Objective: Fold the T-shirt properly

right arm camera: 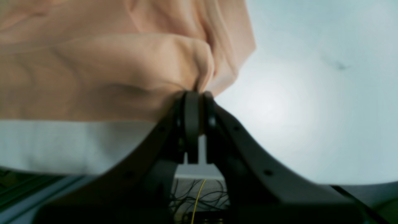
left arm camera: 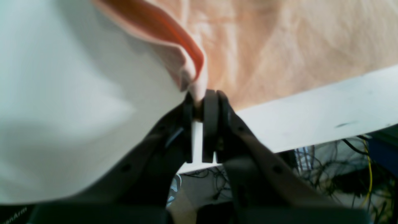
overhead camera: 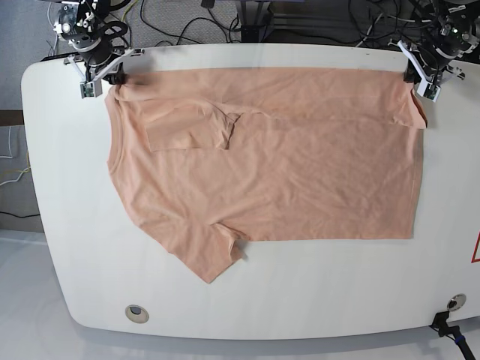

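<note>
The peach T-shirt (overhead camera: 285, 165) lies flat across the white table (overhead camera: 300, 307), one sleeve folded onto its body (overhead camera: 187, 124), the other sleeve sticking out toward the front (overhead camera: 206, 255). My left gripper (left arm camera: 202, 99) is shut on a far corner of the T-shirt (left arm camera: 279, 46), lifting it slightly; in the base view this gripper (overhead camera: 418, 84) is at the far right. My right gripper (right arm camera: 199, 95) is shut on a bunched fold of the T-shirt (right arm camera: 93, 71); in the base view it (overhead camera: 105, 82) is at the far left corner.
The table's far edge (left arm camera: 311, 121) runs just behind both grippers, with cables (overhead camera: 187, 26) and arm bases beyond it. Two round holes sit near the front edge, one at the left (overhead camera: 136, 312) and one at the right (overhead camera: 454, 301).
</note>
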`<state>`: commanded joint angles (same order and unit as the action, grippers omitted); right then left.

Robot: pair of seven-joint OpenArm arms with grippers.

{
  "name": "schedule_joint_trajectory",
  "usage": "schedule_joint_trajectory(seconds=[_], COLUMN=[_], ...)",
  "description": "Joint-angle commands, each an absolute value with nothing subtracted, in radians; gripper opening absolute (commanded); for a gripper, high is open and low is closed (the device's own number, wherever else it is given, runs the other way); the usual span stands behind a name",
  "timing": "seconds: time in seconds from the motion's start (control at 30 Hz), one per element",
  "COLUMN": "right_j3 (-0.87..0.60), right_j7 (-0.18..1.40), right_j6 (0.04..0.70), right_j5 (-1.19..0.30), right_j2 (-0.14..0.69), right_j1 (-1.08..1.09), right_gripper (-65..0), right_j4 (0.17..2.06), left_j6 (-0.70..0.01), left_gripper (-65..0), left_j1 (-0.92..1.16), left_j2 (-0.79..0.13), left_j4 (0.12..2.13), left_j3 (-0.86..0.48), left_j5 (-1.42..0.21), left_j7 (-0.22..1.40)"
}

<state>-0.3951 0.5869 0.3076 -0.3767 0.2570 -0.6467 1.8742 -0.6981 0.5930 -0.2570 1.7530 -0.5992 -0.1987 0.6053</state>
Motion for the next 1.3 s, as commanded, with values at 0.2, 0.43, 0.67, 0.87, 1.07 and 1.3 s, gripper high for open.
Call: schedule_joint_trajectory(seconds=[0.2,0.43,0.67,0.87,1.07,1.3], right_j3=[-0.400,-0.398,-0.397,-0.397,-0.397,-0.395], right_j7=[0.587,0.587,0.587,0.587,0.667,0.746], right_j6=[0.308,0.308,0.308,0.308,0.308,0.308], right_j5=[-0.375,-0.372,-0.375,-0.371,-0.375,-0.375], right_j2=[0.257,0.257,0.257,0.265,0.275,0.272], right_j1=[-0.664,-0.662,-0.662,-0.657,-0.605,-0.479], right_gripper=[-65.0,-65.0,-48.7,-35.7,-35.7,-35.7], right_j4=[1.873,1.871,1.876,1.913,1.966,1.968], left_j6=[-0.698,-0.698,-0.698,-0.698,-0.698,-0.698], left_gripper=[-65.0,-65.0,-44.7,-31.1,-31.1,-31.1], left_j1=[0.607,0.607,0.608,0.608,0.591,0.435], left_j2=[-0.255,-0.255,-0.255,-0.259,-0.259,-0.259], left_j4=[1.751,1.748,1.750,1.753,1.839,1.856], left_j3=[-0.615,-0.605,-0.611,-0.611,-0.611,-0.714], left_j5=[-0.199,-0.199,-0.193,-0.193,-0.196,-0.194], left_j7=[0.605,0.605,0.605,0.605,0.605,0.605])
